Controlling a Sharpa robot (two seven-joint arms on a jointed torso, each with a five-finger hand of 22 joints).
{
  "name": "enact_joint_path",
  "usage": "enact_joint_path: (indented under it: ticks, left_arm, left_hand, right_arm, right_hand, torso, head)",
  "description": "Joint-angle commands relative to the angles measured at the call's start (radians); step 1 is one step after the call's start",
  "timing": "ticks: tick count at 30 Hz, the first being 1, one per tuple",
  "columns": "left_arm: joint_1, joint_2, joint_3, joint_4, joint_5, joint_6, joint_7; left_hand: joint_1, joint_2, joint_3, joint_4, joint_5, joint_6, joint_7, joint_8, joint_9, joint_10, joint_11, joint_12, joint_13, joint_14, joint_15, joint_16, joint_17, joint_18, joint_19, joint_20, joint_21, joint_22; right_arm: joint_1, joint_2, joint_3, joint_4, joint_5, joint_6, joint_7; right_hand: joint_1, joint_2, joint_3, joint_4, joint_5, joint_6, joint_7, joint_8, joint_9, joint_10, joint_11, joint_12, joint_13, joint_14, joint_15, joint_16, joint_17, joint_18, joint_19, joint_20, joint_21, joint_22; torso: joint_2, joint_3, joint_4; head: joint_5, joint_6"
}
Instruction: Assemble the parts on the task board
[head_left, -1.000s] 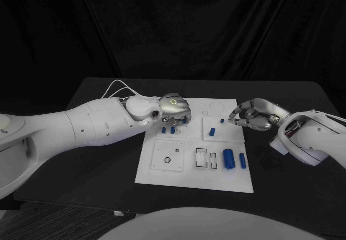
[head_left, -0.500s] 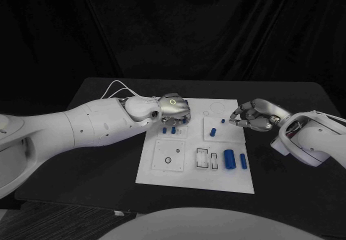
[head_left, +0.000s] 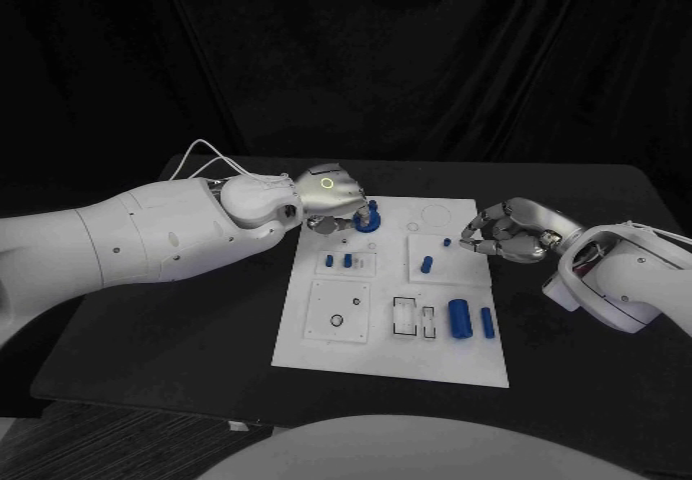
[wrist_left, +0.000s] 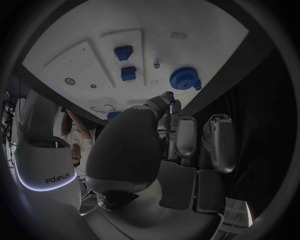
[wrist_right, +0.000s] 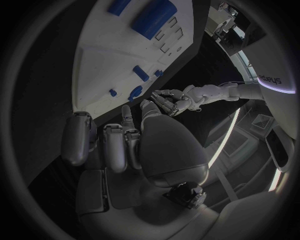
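On my left hand (head_left: 335, 192) the fingers (wrist_left: 186, 136) look curled downward over the far left corner of the task board (head_left: 378, 350). A small blue piece shows at one fingertip in the wrist view, but I cannot tell whether it is pinched or only touched. Just under those fingers, at about 11 o'clock on the board, sits a round blue part (head_left: 368, 221) with a short stub standing up from it; the left wrist view shows it (wrist_left: 184, 79) lying on the white plate close to the board's edge.

My right hand (head_left: 508, 231) hangs at the board's right edge, about 2 o'clock, with its fingers (wrist_right: 115, 145) drawn in toward the palm and nothing visible between them, so I read it as clenched on nothing.

Moving outward across the board: two small blue pegs (head_left: 338, 261) stand side by side in an oblong plate left of centre, a slim blue peg (head_left: 426, 264) lies in the plate right of centre, and a tiny blue piece (head_left: 444, 241) sits just beyond it. Toward 4 o'clock a thick blue cylinder (head_left: 459, 317) lies beside a thinner blue pin (head_left: 486, 321). The board rests in the middle of the black surface (head_left: 216, 340).
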Motion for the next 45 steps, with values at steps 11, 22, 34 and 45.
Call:
enact_joint_path:
  ticks: [11, 22, 34, 45]
  left_arm:
    - [0.020, -0.044, 0.000, 0.037, 0.025, 0.080, -0.009]
    - [-0.001, -0.029, 0.000, 0.012, 0.026, 0.103, -0.004]
    - [-0.019, -0.019, 0.000, 0.006, 0.026, 0.115, 0.002]
    - [-0.029, -0.011, 0.000, -0.001, 0.026, 0.126, 0.005]
  left_hand:
    - [-0.002, 0.004, 0.026, -0.001, -0.016, -0.002, 0.002, -0.018, -0.013, 0.035, -0.005, -0.005, 0.007, 0.019, 0.000, -0.004, -0.016, -0.037, -0.004, -0.008, -0.007, 0.191]
    - [-0.005, 0.004, 0.025, 0.001, -0.020, 0.001, 0.002, -0.018, -0.013, 0.039, -0.005, -0.005, 0.008, 0.016, 0.000, -0.007, -0.021, -0.037, -0.006, -0.008, -0.011, 0.191]
    - [-0.005, 0.005, 0.025, 0.001, -0.021, 0.000, 0.002, -0.018, -0.014, 0.040, -0.005, -0.005, 0.008, 0.014, 0.000, -0.010, -0.027, -0.036, -0.009, -0.008, -0.015, 0.189]
    - [-0.005, 0.006, 0.025, 0.001, -0.022, 0.000, 0.002, -0.019, -0.014, 0.041, -0.005, -0.005, 0.009, 0.009, -0.001, -0.015, -0.037, -0.034, -0.013, -0.008, -0.021, 0.187]
  right_arm:
    - [-0.014, 0.009, 0.000, -0.011, -0.001, 0.018, -0.016]
    - [-0.017, 0.011, 0.000, -0.013, -0.001, 0.021, -0.016]
    - [-0.018, 0.012, 0.000, -0.014, -0.001, 0.023, -0.018]
    - [-0.018, 0.013, 0.000, -0.014, -0.001, 0.025, -0.019]
  right_hand:
    - [0.053, 0.018, 0.014, 0.006, 0.014, 0.007, 0.002, 0.024, 0.001, 0.108, -0.002, -0.015, 0.229, 0.073, -0.006, -0.026, 0.153, 0.027, -0.007, 0.001, -0.027, 0.171]
    - [0.055, 0.019, 0.016, 0.005, 0.014, 0.008, 0.002, 0.025, 0.001, 0.108, -0.002, -0.015, 0.229, 0.072, -0.006, -0.029, 0.150, 0.028, -0.008, 0.002, -0.031, 0.169]
    - [0.056, 0.019, 0.017, 0.005, 0.014, 0.008, 0.002, 0.025, 0.001, 0.108, -0.001, -0.015, 0.229, 0.071, -0.005, -0.030, 0.149, 0.028, -0.009, 0.002, -0.033, 0.169]
    - [0.058, 0.019, 0.018, 0.004, 0.015, 0.009, 0.003, 0.026, 0.001, 0.108, -0.001, -0.015, 0.229, 0.071, -0.005, -0.030, 0.148, 0.029, -0.010, 0.002, -0.036, 0.168]
  torso:
    - [-0.002, 0.0034, -0.0001]
    - [-0.001, 0.0016, 0.0020]
    - [-0.001, 0.0020, 0.0005]
    - [-0.001, 0.0019, 0.0009]
  head:
    - [0.004, 0.000]
    - [0.000, 0.000]
    - [0.002, 0.000]
    - [0.000, 0.000]
